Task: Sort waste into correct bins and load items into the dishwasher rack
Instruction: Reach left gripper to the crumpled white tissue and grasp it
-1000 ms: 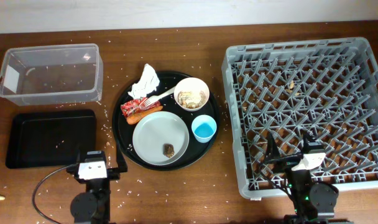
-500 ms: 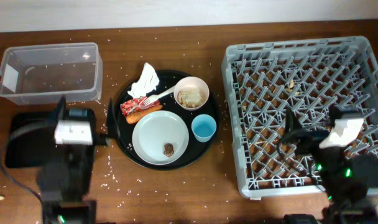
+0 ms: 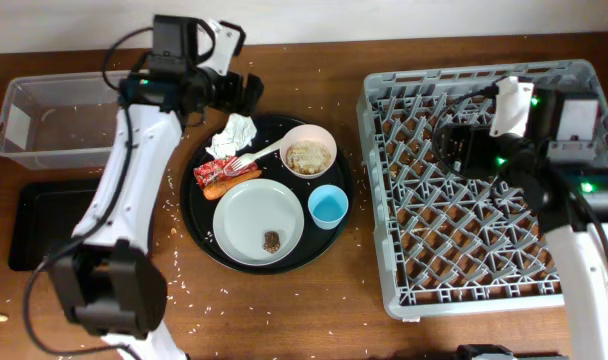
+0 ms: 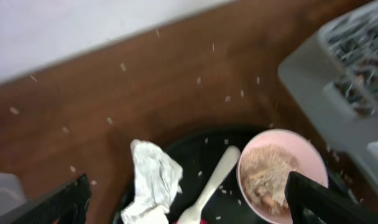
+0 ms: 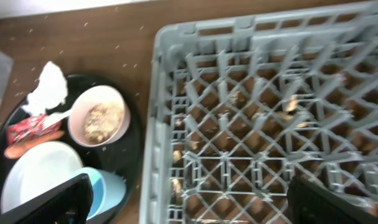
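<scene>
Status: left gripper spread wide, empty, above napkin at far edge of round tray. Right gripper also apart, empty, over rack. Nothing sorted yet. Napkin, wrapper, sausage, fork, bowl, plate and cup all sit on round tray. No trash in tub, no dishes in rack. Flat black tray partly hidden by arm. Whole job ahead.

left hand: high, jaws wide | right hand: high, jaws wide

Brown wooden table with clear tub, flat black tray, round black tray, grey rack, scattered rice grains.
</scene>
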